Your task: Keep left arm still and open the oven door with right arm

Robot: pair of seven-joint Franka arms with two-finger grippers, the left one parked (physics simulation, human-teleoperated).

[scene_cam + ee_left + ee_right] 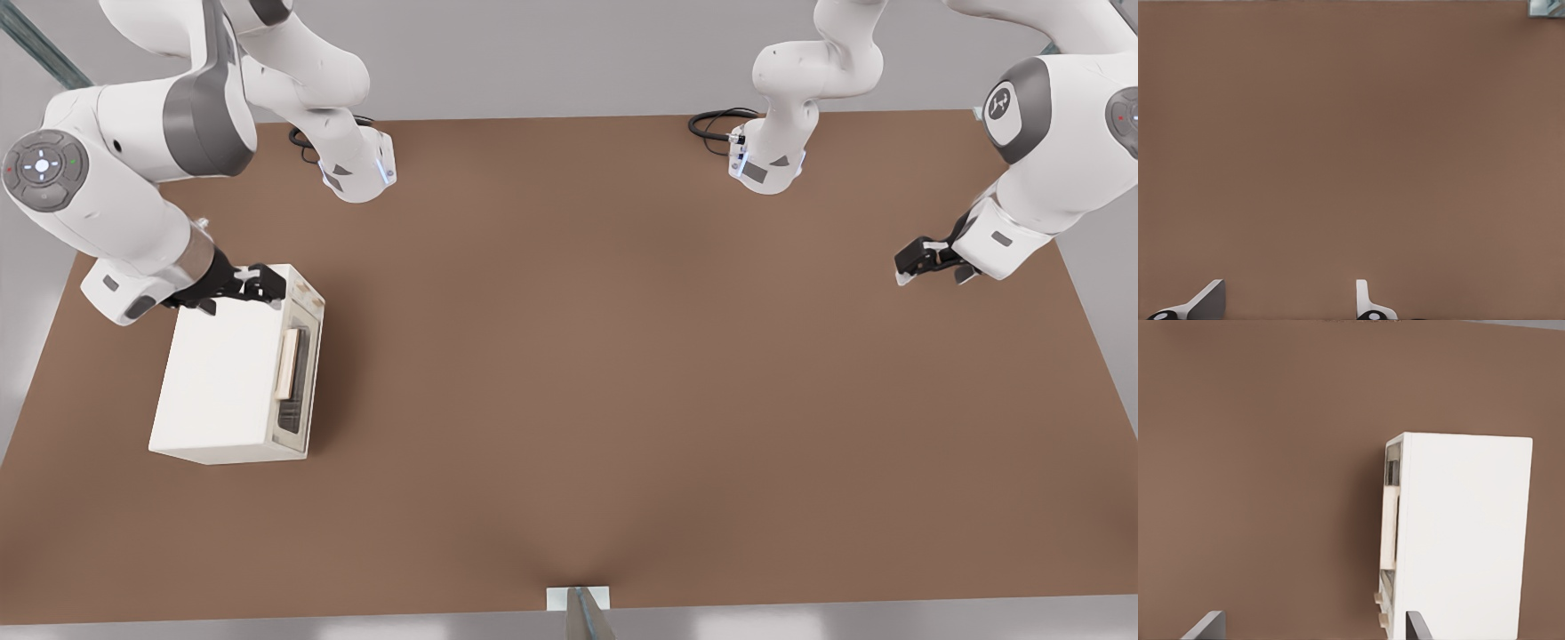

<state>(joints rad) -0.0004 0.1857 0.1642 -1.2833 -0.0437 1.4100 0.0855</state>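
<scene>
The cream oven (227,382) stands on the brown table at the front view's left, and its plain top (1465,533) also shows in the right wrist view. The oven door (300,369) faces the front view's right and lies flush with the oven's face. On it sits a pale tan handle (286,363), which shows edge-on as handle (1389,527) beside the dark window. My gripper (253,284) hovers over the oven's far end, above the top's edge and apart from the handle. It is open, fingers (1208,627) spread wide and holding nothing.
The parked arm's gripper (929,262) hangs over the table's right side in the front view. Two arm bases (360,173) (765,164) with black cables stand at the far edge. A small white bracket (578,597) sits at the near edge. Bare brown table (605,373) spreads beside the door.
</scene>
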